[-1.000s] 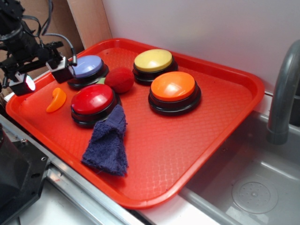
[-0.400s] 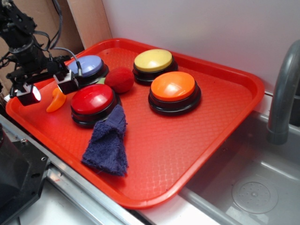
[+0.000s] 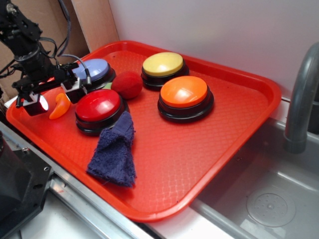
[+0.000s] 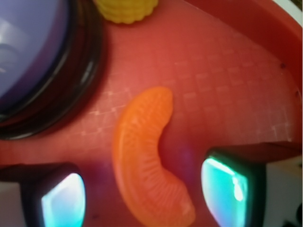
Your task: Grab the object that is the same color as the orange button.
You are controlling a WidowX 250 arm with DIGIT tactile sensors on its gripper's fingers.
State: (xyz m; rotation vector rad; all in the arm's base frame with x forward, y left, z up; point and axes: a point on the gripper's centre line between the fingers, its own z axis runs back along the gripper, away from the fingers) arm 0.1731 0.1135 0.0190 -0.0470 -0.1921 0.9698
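Now the hand (image 4: 142,194), fingers spread wide, straddles the orange crescent toy (image 4: 147,161) at the lower centre of the wrist view, and if it shuts off-centre that glossy curve could squirt sideways toward the purple button (image 4: 33,52)

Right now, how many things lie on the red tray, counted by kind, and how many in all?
Push buttons: 4 (orange button, yellow button, red button, lilac button)
Small toys: 2 (orange crescent toy, yellow corn piece)
Fuzzy red ball: 1
Dark blue cloth: 1
Total: 8
The gripper is open around the crescent toy.
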